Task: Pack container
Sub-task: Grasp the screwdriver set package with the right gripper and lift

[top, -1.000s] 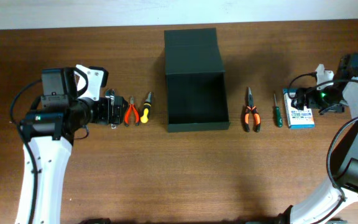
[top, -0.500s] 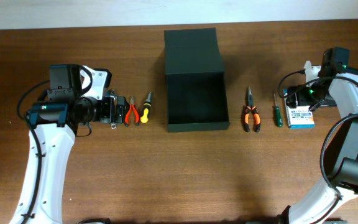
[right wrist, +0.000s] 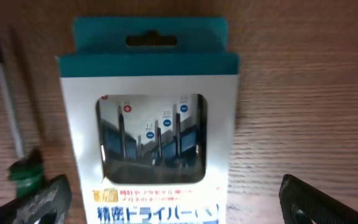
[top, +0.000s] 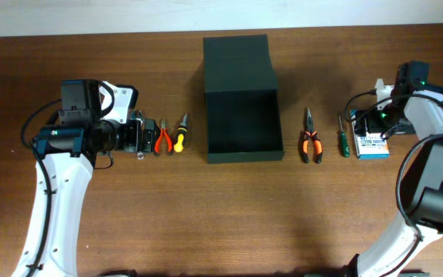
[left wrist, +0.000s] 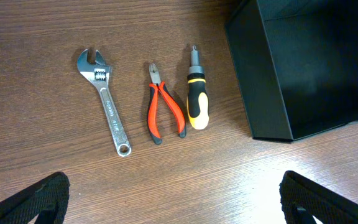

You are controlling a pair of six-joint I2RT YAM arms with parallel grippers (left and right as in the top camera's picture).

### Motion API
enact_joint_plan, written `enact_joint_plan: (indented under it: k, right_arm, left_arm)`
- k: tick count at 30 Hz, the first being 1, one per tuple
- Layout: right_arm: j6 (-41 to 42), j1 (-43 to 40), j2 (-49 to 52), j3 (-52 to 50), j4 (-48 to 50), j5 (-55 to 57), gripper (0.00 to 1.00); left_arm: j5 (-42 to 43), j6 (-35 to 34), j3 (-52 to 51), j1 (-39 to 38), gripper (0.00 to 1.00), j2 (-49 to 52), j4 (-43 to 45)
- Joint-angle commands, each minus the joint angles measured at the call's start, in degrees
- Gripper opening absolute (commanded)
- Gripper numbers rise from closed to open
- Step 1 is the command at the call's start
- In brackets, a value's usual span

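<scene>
Dark green-black matte box container (top: 241, 127), lid flapped back, sits at the middle of the brown wooden table's (top: 206, 219) far edge.
Left gripper (left wrist: 179, 200), jaws wide and empty, hangs over a silver wrench (left wrist: 107, 102) and red-handled pliers (left wrist: 164, 112) left of it; right gripper (right wrist: 179, 202), equally spread, hovers above a blue-and-white card pack (right wrist: 151, 81) near the right edge.

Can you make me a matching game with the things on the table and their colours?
Things:
1. wrench
2. stubby screwdriver
3. thin screwdriver
4. container

Colours:
A. green handle
B. dark, nearly black
C. silver
D. yellow and black handle

Pairs: 1-C, 2-D, 3-A, 4-B
</scene>
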Motion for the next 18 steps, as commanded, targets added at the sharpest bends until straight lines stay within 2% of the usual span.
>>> enact_joint_plan:
  k: [1,10,18]
  right_arm:
    - [1.66,0.11,2.4,0.79,-0.11,0.17,0.99]
    - [1.68,0.11,5.2,0.79,-0.52,0.04,1.0]
    - [1.68,0.11,5.4,0.79,-0.37,0.04,0.91]
  left_arm:
    - [0.07,0.9,1.07,0.33,0.99,0.13,-0.07]
    - [1.11,0.9,1.07,0.31,0.99,0.13,-0.07]
    - [2.64,0.9,1.07,0.31,0.99,0.13,-0.07]
